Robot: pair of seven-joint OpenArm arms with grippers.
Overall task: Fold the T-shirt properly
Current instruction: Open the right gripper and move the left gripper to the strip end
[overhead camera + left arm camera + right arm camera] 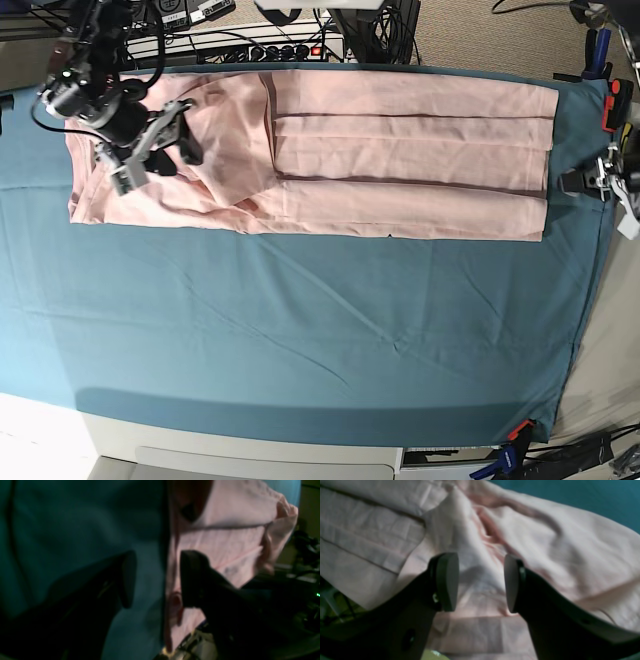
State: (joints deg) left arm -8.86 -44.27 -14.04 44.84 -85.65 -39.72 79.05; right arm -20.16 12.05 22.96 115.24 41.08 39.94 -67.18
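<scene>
The pink T-shirt [400,170] lies spread along the far part of the teal cloth [300,340], its long axis running left to right in the base view. At that view's right it ends in a fairly straight edge, while the left part is bunched and layered; which end is the collar I cannot tell. A fold line runs lengthwise through the right part, and a rumpled flap rises near the middle-left. Over the left part hangs the right gripper [160,160], its jaws apart; the right wrist view shows both fingertips [447,580] above creased fabric with nothing clamped between them. That close view brings out the overlapping ridges and a pinker inner fold, which the base view shows only coarsely. The left gripper [583,182] is just beside the shirt's straight edge, at the base view's right, and it too stands released. The left wrist view has one finger over bare teal cloth and the other over the pink border, and reveals a small curled bit of fabric there that the base view does not make out. Dark cables [612,90] show near the left arm, beyond the cloth.
</scene>
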